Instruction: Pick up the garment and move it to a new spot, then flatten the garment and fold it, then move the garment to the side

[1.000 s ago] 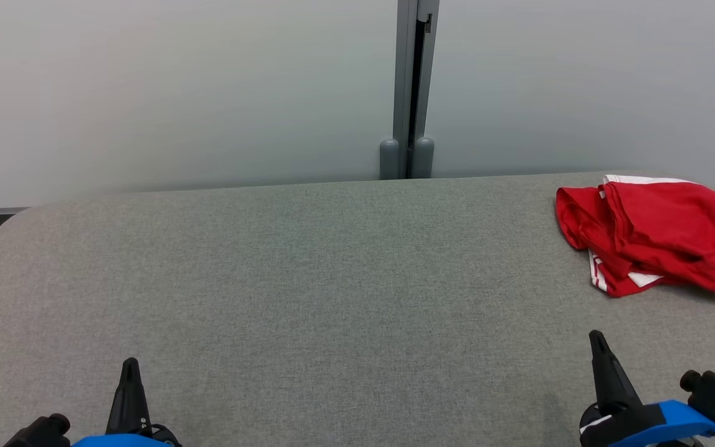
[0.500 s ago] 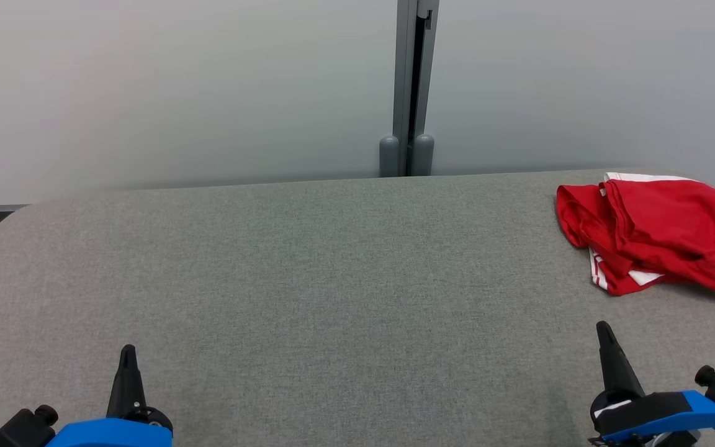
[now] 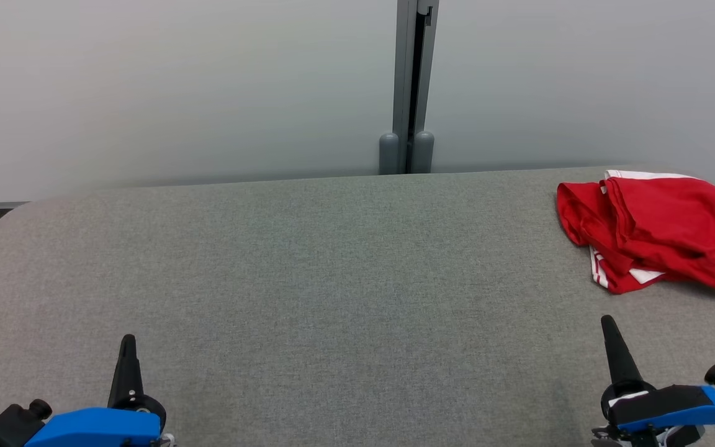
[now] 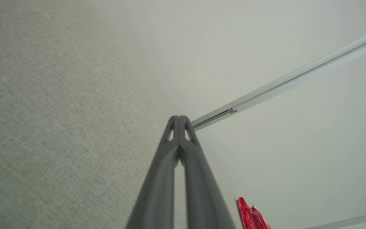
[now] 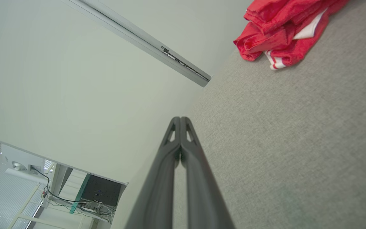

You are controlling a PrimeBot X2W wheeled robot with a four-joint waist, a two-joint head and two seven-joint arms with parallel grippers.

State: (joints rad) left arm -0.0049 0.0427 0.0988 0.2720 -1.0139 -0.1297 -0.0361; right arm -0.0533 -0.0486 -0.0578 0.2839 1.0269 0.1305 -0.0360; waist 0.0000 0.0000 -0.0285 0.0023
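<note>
A red garment point(image 3: 661, 230) with white trim lies in a folded bundle at the far right of the grey fabric-covered tabletop point(image 3: 332, 279), close to the back edge and right edge. The left tool point(image 3: 127, 341) sits at the near left of the tabletop, its two dark fingers pressed together tip to tip and gripping nothing, well apart from the cloth. The right tool point(image 3: 607, 321) is at the near right, likewise closed and empty, pointing toward the garment but short of it, with bare tabletop between them. Behind the tabletop a pale wall point(image 3: 177, 93) is split by an upright grey post point(image 3: 408, 87) near the middle.
</note>
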